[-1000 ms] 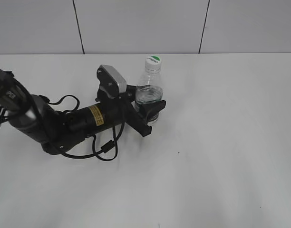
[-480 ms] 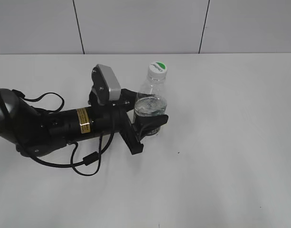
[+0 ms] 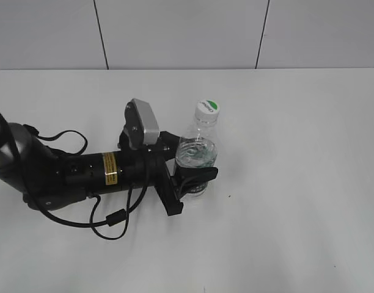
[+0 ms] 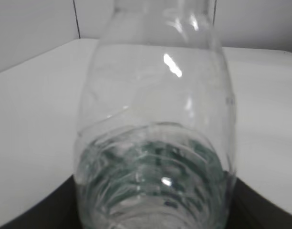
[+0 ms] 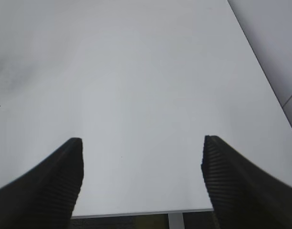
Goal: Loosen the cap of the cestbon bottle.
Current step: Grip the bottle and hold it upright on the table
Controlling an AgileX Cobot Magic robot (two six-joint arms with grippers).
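The cestbon bottle [image 3: 197, 154] stands nearly upright on the white table, leaning a little to the right, with its clear lower part between the jaws. Its white cap [image 3: 208, 109] with a green mark sits on top. My left gripper [image 3: 194, 175] is shut on the bottle's lower body, reaching in from the left. In the left wrist view the clear bottle [image 4: 155, 143] fills the frame between the black fingers. My right gripper [image 5: 142, 164] is open and empty over bare table; it is out of the exterior view.
The left arm [image 3: 71, 174] and its cable loop [image 3: 110, 220] lie across the left part of the table. The table's edge [image 5: 141, 213] shows just under the right gripper. White wall panels stand behind the table.
My left gripper has carried the bottle toward the front and a little to the right; the bottle now leans slightly more to the right. The right arm stays out of the exterior view.
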